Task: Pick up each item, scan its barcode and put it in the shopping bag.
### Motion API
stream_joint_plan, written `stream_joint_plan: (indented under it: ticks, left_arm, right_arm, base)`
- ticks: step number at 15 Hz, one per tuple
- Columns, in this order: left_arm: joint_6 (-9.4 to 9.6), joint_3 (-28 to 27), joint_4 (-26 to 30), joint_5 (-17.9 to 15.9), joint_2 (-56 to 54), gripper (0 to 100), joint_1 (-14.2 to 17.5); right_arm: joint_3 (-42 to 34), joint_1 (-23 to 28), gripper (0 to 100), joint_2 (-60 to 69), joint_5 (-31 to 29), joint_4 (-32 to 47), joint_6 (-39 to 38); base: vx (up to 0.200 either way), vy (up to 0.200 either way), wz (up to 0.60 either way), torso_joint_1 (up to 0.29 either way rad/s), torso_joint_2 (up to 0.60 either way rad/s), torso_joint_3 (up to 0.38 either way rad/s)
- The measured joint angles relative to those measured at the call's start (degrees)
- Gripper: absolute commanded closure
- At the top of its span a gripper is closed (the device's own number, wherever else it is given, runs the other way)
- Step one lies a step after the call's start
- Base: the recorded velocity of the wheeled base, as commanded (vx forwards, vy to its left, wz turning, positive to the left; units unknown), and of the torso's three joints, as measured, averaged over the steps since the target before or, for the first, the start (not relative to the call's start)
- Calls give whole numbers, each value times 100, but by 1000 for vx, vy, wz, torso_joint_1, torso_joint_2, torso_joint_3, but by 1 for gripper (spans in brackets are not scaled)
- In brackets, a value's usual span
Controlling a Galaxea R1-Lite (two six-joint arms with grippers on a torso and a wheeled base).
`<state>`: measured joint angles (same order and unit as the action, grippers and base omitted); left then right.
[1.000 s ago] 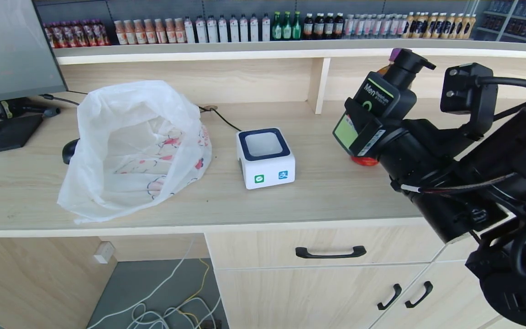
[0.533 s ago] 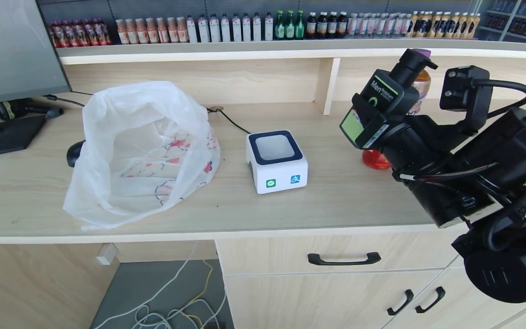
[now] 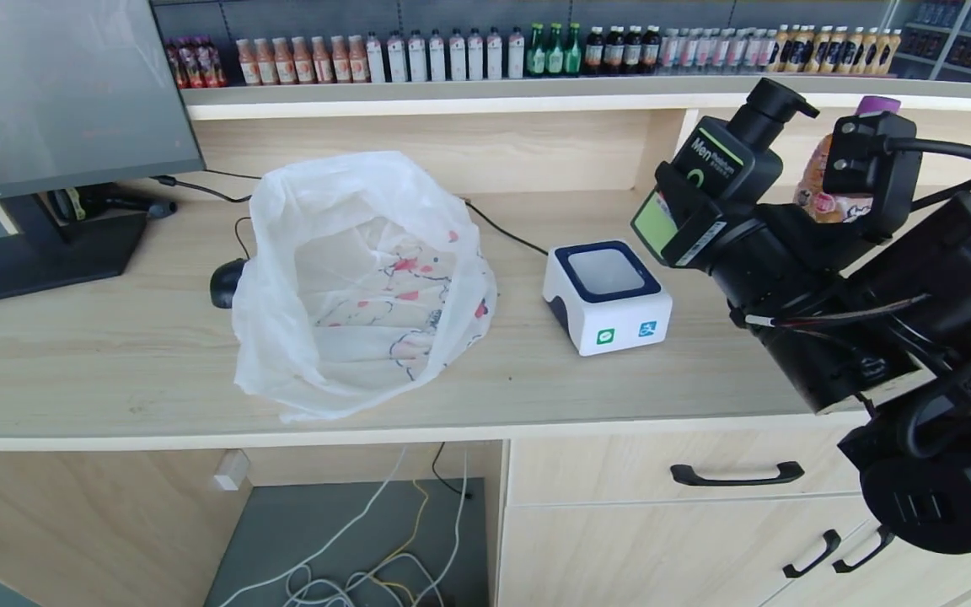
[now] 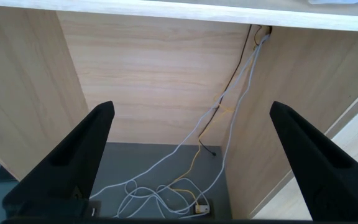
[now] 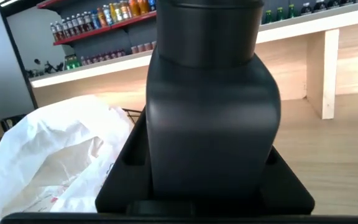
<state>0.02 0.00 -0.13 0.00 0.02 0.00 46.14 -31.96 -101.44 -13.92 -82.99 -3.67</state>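
- Black pump bottle: held tilted in the air, above and to the right of the scanner. The right gripper has its fingers clamped on the bottle's body.
- Scanner: sits on the counter, window facing up.
- Shopping bag: left of the scanner, mouth open.
- Orange drink bottle: behind and right of the scanner, partly hidden.
- Left gripper: fingers spread wide, holding nothing, over floor cables.

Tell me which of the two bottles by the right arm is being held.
The black pump bottle, clamped in the right gripper. The orange bottle with the purple cap sits behind it, not gripped by anything.
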Motion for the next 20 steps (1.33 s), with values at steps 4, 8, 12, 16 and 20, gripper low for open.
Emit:
stream_joint_plan:
  ticks: [4,8,12,16,20]
  left_arm:
    - [20,0,-5,0,0,0,0]
    - [22,0,-5,0,0,0,0]
    - [22,0,-2,-2,0,0,0]
    - [24,0,-2,0,0,0,0]
    - [24,0,0,0,0,0,0]
  right_arm:
    - [13,20,100,4,-9,-7,-46]
    - [135,-33,100,9,2,-10,-45]
    - [276,-72,100,-27,18,390,-434]
    - [1012,-78,100,-52,29,1296,-1018]
    - [1698,-183,100,-123,21,2228,-2211]
  base:
    - [0,0,0,0,0,0]
    - [0,0,0,0,0,0]
    - [0,0,0,0,0,0]
    - [0,0,0,0,0,0]
    - [0,0,0,0,0,0]
